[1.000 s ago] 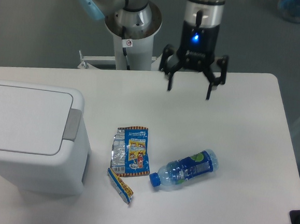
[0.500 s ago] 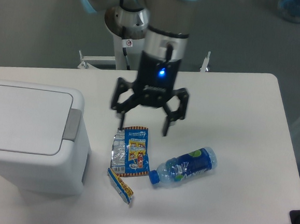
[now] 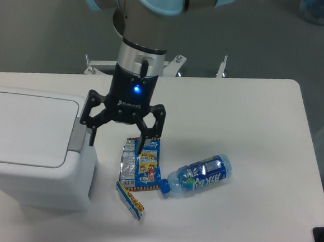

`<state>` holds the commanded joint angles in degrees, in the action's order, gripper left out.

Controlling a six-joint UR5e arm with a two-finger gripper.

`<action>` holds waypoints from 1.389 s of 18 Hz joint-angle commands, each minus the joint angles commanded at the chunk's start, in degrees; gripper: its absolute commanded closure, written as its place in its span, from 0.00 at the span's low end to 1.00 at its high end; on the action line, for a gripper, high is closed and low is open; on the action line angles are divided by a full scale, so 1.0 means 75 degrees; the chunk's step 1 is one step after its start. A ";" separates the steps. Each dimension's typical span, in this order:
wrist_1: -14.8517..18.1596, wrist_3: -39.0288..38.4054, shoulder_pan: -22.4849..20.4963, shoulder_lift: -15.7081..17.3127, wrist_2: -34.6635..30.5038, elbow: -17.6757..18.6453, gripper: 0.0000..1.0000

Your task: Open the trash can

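Over table's left-centre, my gripper [image 3: 117, 141] hangs wide open, gripping nothing; left finger just beside grey push tab [image 3: 79, 133], right finger over snack wrapper [image 3: 141, 165]. Arm slants down from far side, blue light lit. Trash can [image 3: 33, 150] sits at left edge, lid [image 3: 27, 128] shut, tab facing right. Bottle [image 3: 197, 175] lies right of wrapper, cap pointing left.

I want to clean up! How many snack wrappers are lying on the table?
2: a blue snack wrapper under the open gripper, and a smaller yellow wrapper just below it, nearer the camera.
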<state>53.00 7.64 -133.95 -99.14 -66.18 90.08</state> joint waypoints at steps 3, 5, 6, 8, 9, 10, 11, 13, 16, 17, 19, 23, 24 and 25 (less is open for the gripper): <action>-0.0012 0.0000 0.0012 0.0024 0.0000 0.0060 0.00; -0.0012 0.0024 0.0035 0.0024 0.0000 0.0083 0.00; -0.0023 0.0035 0.0035 0.0024 0.0000 0.0106 0.00; -0.0035 0.0047 0.0082 0.0024 0.0000 0.0130 0.00; -0.0058 0.0059 0.0082 0.0024 0.0000 0.0153 0.00; -0.0059 0.0059 0.0082 0.0024 0.0000 0.0176 0.00; -0.0059 0.0059 0.0082 0.0024 0.0000 0.0177 0.00; -0.0070 0.0059 0.0094 0.0024 0.0000 0.0188 0.00; -0.0070 0.0071 0.0152 0.0082 0.0000 0.0223 0.00; -0.0082 0.0071 0.0152 0.0082 0.0000 0.0247 0.00; -0.0082 0.0071 0.0152 0.0082 0.0000 0.0247 0.00; -0.0094 0.0117 0.0152 0.0094 -0.0012 0.0294 0.00; -0.0094 0.0117 0.0152 0.0094 -0.0023 0.0282 0.00; -0.0094 0.0117 0.0152 0.0094 -0.0024 0.0282 0.00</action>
<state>52.29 8.53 -132.80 -98.44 -66.36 92.20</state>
